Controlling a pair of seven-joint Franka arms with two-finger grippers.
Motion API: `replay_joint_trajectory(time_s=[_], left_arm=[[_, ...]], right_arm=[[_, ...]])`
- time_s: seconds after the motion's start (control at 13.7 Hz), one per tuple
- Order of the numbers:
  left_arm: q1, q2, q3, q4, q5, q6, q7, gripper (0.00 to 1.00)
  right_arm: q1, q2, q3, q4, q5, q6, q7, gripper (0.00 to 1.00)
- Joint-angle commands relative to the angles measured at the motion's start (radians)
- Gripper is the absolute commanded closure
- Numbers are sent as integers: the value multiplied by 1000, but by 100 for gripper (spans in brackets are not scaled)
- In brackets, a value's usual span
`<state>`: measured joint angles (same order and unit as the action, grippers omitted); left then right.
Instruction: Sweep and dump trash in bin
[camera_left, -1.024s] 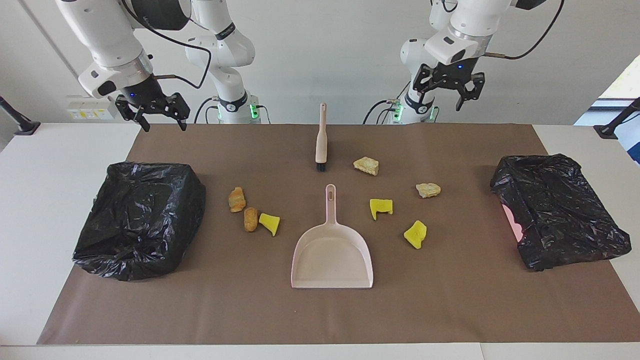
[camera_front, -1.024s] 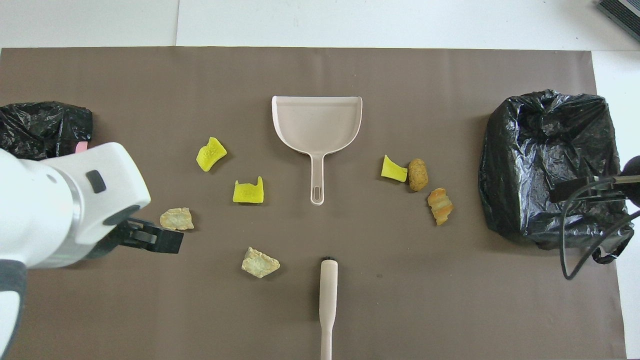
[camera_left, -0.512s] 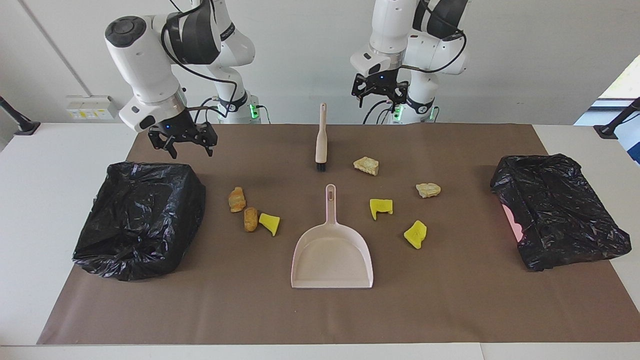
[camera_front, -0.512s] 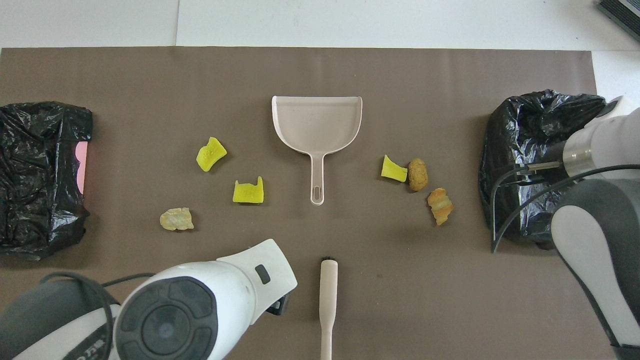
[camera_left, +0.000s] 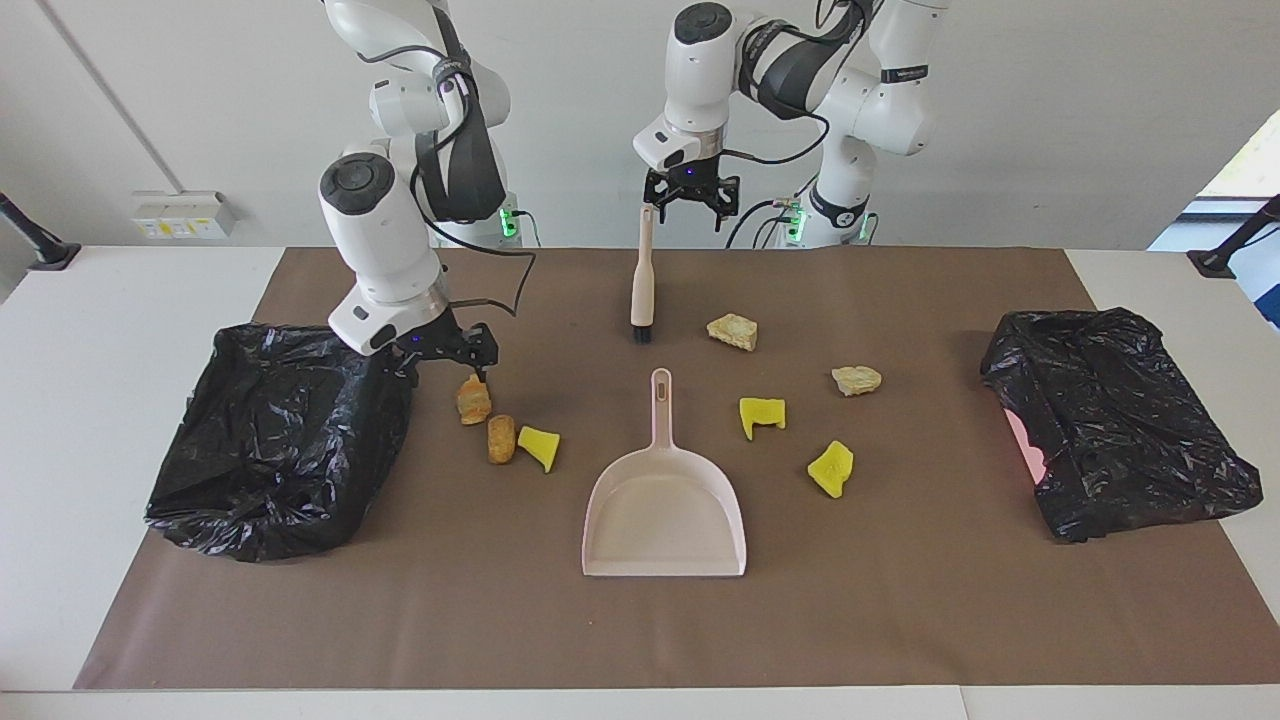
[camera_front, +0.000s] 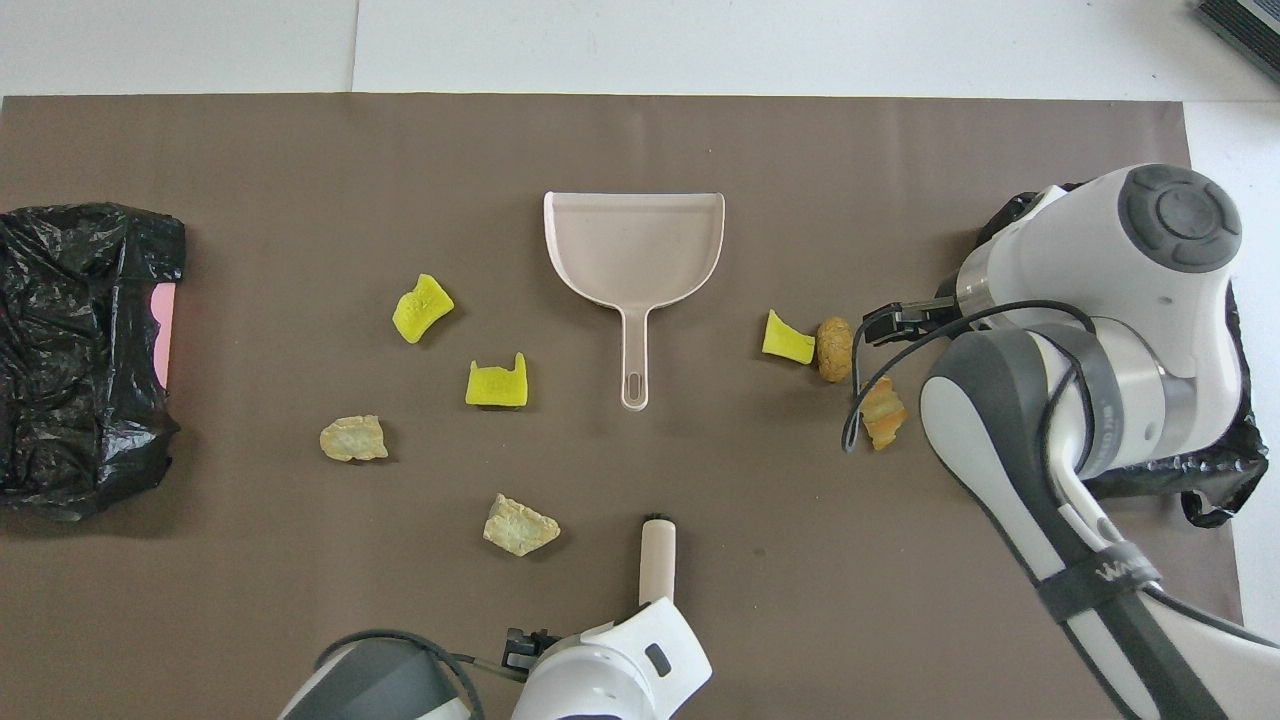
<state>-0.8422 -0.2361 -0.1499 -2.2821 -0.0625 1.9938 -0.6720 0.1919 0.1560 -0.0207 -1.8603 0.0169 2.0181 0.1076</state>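
Facing view: the right gripper (camera_left: 447, 358), fingers apart, hangs over the desk (camera_left: 900, 620) beside a bin (camera_left: 275, 440), just above an orange-tan chunk (camera_left: 473, 399). Next come another tan chunk (camera_left: 501, 438), a yellow one (camera_left: 540, 446), the brush (camera_left: 642, 275) and dustpan (camera_left: 664, 500). The left gripper (camera_left: 688, 198), fingers apart, is over the brush handle's end. Overhead, both grippers are mostly hidden by their arms, yet all seven chunks lie scattered on the desk, around the dustpan.
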Motion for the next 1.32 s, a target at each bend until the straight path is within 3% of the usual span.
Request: replay_joint_trajectory(time_s=[0.0, 0.15, 0.29, 0.51, 0.73, 1.1, 1.24], left_arm=[[-75, 34, 20, -69, -13, 117, -81, 0], [-103, 67, 20, -69, -14, 140, -164, 0], [-112, 87, 18, -77, -17, 199, -169, 0], [-129, 92, 18, -91, -31, 226, -166, 0], [-143, 92, 18, -140, -33, 262, -166, 0], [-198, 148, 20, -149, -102, 328, -181, 0], [-199, 149, 20, -151, -103, 323, -182, 10]], right_arm=[[44, 59, 2, 13, 17, 69, 98, 0], [108, 92, 4, 68, 27, 64, 219, 0], [164, 117, 7, 104, 130, 83, 283, 0], [221, 226, 7, 258, 140, 71, 363, 0], [308, 334, 7, 329, 115, 83, 386, 0], [340, 366, 8, 339, 86, 85, 385, 0], [371, 370, 7, 332, 83, 100, 385, 0]])
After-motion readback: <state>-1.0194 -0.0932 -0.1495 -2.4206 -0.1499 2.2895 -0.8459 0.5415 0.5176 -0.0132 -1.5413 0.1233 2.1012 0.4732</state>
